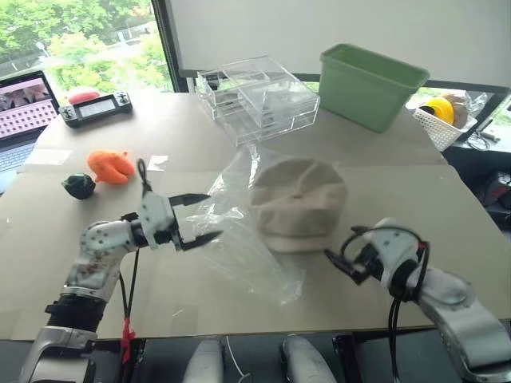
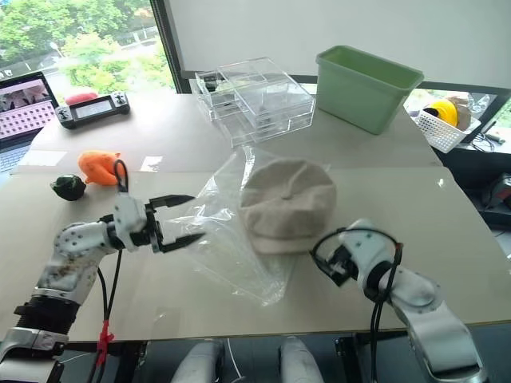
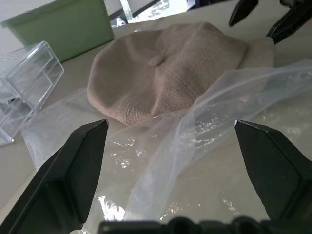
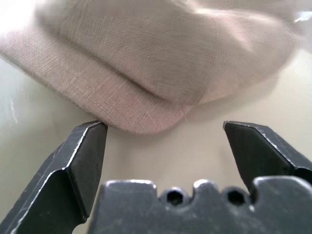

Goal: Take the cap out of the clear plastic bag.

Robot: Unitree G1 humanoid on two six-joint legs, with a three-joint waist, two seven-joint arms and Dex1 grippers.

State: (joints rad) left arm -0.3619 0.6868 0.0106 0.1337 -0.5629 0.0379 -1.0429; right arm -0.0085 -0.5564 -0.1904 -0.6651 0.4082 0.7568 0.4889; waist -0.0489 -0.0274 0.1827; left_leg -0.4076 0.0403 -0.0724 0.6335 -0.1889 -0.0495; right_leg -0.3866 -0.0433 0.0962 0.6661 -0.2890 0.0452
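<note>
While both end effectors stand wide open and hold nothing, you are at the point where the extraction looks nearly or fully done: the cap [image 1: 298, 203] lies crown-up on the worktop [image 1: 431, 191], its button showing, and most of its fabric looks bare rather than glossed over by film. The clear plastic bag [image 1: 239, 239] sprawls flattened to the cap's left and toward you, with one fold reaching round the cap's far-left edge; you cannot tell from these views whether the cap's left rim is resting on a flap of film or is tucked under one. Your left end effector [image 1: 198, 217] hovers level just over the bag's crumpled edge, its jaws straddling a raised ridge of film. Your right end effector [image 1: 339, 257] sits just beside the cap's brim, jaws spread on either side of the brim's line without touching it. If you judge the cap not yet free, the next move calls for closing the left on that ridge to pin or draw the bag away, while the right takes the brim and slides the cap toward the right.
</note>
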